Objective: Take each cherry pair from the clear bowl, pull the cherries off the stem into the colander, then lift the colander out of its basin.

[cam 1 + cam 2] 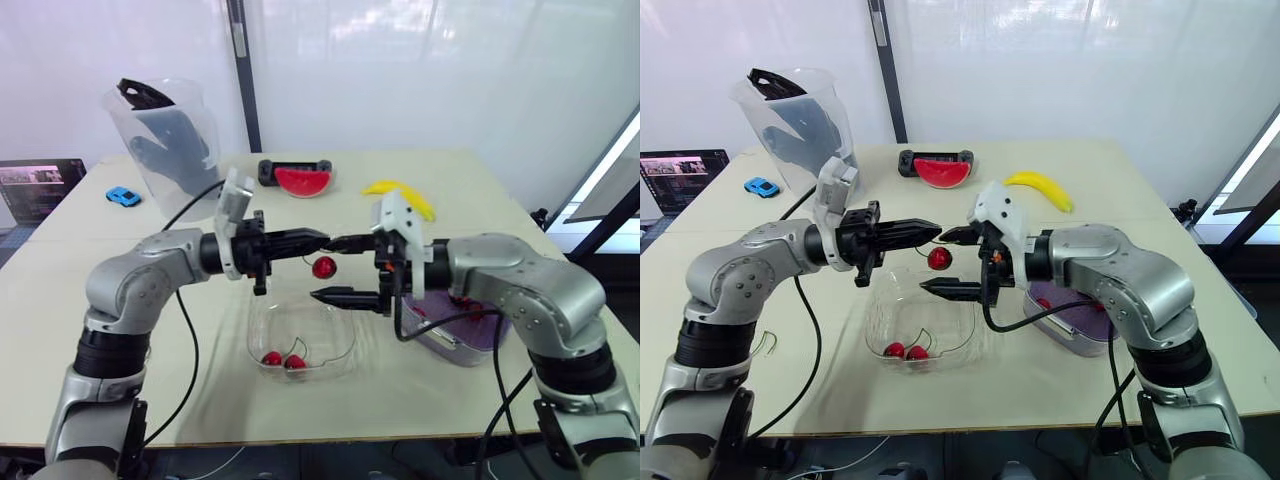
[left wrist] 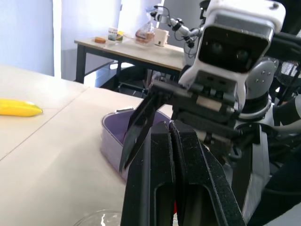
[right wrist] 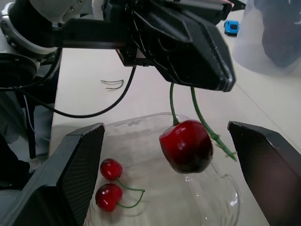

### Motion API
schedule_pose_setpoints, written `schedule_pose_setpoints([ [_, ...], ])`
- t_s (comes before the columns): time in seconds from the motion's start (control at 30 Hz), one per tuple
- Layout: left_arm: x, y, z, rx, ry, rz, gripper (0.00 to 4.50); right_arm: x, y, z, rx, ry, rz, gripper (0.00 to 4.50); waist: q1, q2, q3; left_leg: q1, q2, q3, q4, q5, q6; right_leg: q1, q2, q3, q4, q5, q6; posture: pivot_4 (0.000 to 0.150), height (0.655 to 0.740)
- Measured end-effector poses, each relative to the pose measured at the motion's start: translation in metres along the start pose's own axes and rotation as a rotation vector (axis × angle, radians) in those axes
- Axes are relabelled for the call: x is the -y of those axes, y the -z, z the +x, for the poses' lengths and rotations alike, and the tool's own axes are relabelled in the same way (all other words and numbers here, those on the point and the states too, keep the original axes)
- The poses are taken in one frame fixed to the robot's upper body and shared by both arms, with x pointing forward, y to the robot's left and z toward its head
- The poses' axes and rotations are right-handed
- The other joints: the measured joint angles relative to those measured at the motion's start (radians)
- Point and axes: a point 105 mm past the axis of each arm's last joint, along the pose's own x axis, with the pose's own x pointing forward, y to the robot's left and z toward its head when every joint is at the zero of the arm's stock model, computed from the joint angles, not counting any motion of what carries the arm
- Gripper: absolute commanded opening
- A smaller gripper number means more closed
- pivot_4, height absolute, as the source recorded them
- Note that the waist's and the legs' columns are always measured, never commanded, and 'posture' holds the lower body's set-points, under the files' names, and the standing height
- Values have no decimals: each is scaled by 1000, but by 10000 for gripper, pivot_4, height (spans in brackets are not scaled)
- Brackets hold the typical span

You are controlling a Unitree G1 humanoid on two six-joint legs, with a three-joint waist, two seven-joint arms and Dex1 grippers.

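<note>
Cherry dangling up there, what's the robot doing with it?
The left end effector is shut on the stem, so one cherry hangs above the clear bowl. The right end effector is open around that cherry, seemingly ready to pull it off. Another cherry pair lies in the bowl, and the purple colander sits to the robot's right.

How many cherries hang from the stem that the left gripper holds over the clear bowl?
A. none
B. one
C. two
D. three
B: a single cherry hangs from the stem pinched in the left gripper, while the stem's other branch ends bare.
</note>
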Motion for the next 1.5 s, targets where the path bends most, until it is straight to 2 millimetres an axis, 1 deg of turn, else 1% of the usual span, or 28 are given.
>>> schedule_pose_setpoints([
  [0.03, 0, 0, 0, 1, 1, 0, 0, 0, 2, 2, -5, 3, 5, 44786, 0, 0, 0, 0, 0, 0, 0, 0, 0, 0, 0, 0, 0, 0, 0, 1500, 7400],
  [0.1, 0, 0, 0, 2, 2, -1, 0, -1, 5, 6, -10, 8, 15, 39126, 0, 0, 0, 0, 0, 0, 0, 0, 0, 0, 0, 0, 0, 0, 0, 1500, 7400],
  [0.13, 0, 0, 0, 2, 2, -1, 0, -1, 7, 8, -13, 9, 19, 35549, -1, 0, 0, 0, 0, 0, 0, 0, 0, 0, 0, 0, 0, 0, 0, 1500, 7400],
  [0.2, 0, 0, 0, 2, 2, -1, 0, -1, 11, 12, -18, 10, 29, 26167, -1, 0, 0, 0, 0, 0, 0, 0, 0, 0, 0, 0, 0, 0, 0, 1500, 7400],
  [0.5, 0, 0, 0, 1, 2, 0, 0, 1, 15, 15, -30, 29, 16, 26167, -1, 0, 0, 0, 0, 0, 0, 0, 0, 0, 0, 0, 0, 0, 0, 1500, 7400],
  [0.57, 0, 0, 0, 1, 2, 0, 0, 1, 15, 14, -29, 29, 16, 21245, -1, 0, 0, 0, 0, 0, 0, 0, 0, 0, 0, 0, 0, 0, 0, 1500, 7400],
  [0.63, 0, 0, 0, 1, 2, 0, 0, 2, 15, 14, -29, 33, 18, 13618, -1, 0, 0, 0, 0, 0, 0, 0, 0, 0, 0, 0, 0, 0, 0, 1500, 7400],
  [1.07, 0, 0, 0, -1, 2, 0, 0, 4, 19, 10, -26, 48, 41, 13618, -1, 0, 0, 0, 0, 0, 0, 0, 0, 0, 0, 0, 0, 0, 0, 1500, 7400],
  [1.43, -1, 9, 5, -30, 8, -18, 0, 5, 40, -3, -107, 65, 42, 13618, -1, 0, 0, 0, 0, 0, -1, 0, 1, 0, 1, 0, 0, 0, 0, 1500, 7400],
  [1.5, -1, 6, 3, -21, 1, -10, 0, 6, 50, -6, -148, 76, 63, 13618, -1, 0, 0, 0, 0, 0, -1, 0, 1, 0, 0, 0, 0, 0, 0, 1500, 7400],
])
